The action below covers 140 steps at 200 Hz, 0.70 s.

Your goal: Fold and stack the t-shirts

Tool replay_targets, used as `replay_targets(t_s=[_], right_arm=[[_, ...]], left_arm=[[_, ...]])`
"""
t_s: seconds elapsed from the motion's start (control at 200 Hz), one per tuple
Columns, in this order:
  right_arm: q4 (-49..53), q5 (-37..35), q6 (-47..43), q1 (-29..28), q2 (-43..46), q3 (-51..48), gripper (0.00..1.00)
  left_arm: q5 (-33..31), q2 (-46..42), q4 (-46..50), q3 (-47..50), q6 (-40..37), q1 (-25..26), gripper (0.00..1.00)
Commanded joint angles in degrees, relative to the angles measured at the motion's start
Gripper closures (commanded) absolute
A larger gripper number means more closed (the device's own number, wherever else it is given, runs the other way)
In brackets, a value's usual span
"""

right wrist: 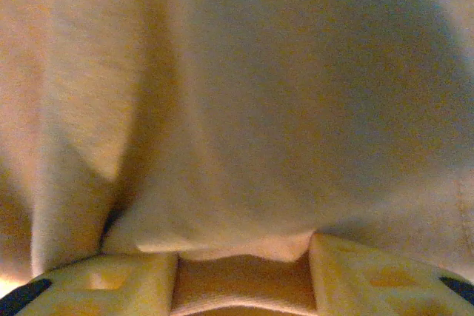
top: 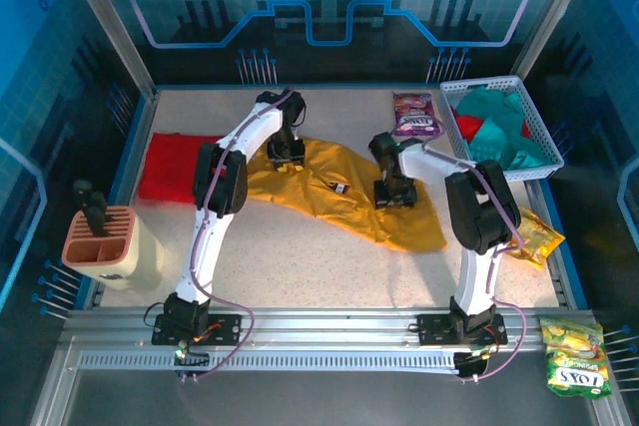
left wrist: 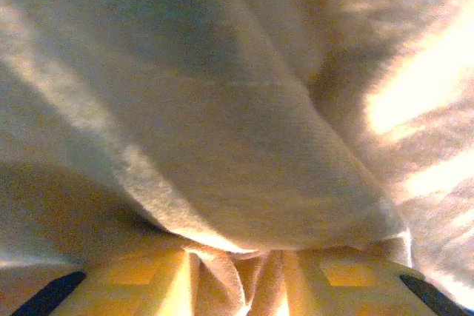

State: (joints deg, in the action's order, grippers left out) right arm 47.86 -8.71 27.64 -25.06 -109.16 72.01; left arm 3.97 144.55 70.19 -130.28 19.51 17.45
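left gripper (top: 287, 154) is down on the far-left end of the yellow tee (top: 329, 162). that arm reaches forward from its base, bent at the elbow, with the wrist pointing straight down. right gripper (top: 394, 194) has pretty much the same pose on the right half of the tee, just right of the small dark logo (top: 339, 187).

from the top you get the layout. the yellow tee is spread out crumpled mid-table, and a red tee (top: 172, 167) lies flat by the left edge, just beside it. teal tees (top: 499, 122) are piled in the basket (top: 544, 137) at the far right, with a purple packet (top: 415, 115) next to it. you can't really judge the jaws from up there though.

the wrist cams fill that in. on the left one, the gripper (left wrist: 241, 286) has its fingers (left wrist: 141, 286) squeezed in on a bunched fold of yellow cloth (left wrist: 237, 146), with only a narrow gap between them. on the right one, the gripper (right wrist: 244, 286) sits wider, but a fold of the tee (right wrist: 259, 109) fills the space from finger (right wrist: 355, 279) to finger, so it's pinching cloth too.
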Motion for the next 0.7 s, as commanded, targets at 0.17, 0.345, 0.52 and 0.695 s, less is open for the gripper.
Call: replay_targets(t_s=[0.17,0.345,0.52,0.695], right_arm=[[-3.18,8.87,17.47,-19.84,5.74,-6.0,0.48],[-8.35,10.29,23.39,-27.05,3.66,-2.63,0.48],[-5.03,3.24,22.25,-27.83,7.47,1.56,0.46],[-1.77,-4.16,14.24,-22.64,15.24,4.05,0.36]], left_arm=[[6.64,4.16,-1.58,-7.98,-1.93,0.93,0.66],[10.1,4.44,-5.55,-10.82,-2.8,3.49,0.64],[12.85,3.88,-3.86,-14.17,-3.55,4.39,0.63],[7.08,-5.47,-0.35,-11.36,-5.4,3.45,0.61]])
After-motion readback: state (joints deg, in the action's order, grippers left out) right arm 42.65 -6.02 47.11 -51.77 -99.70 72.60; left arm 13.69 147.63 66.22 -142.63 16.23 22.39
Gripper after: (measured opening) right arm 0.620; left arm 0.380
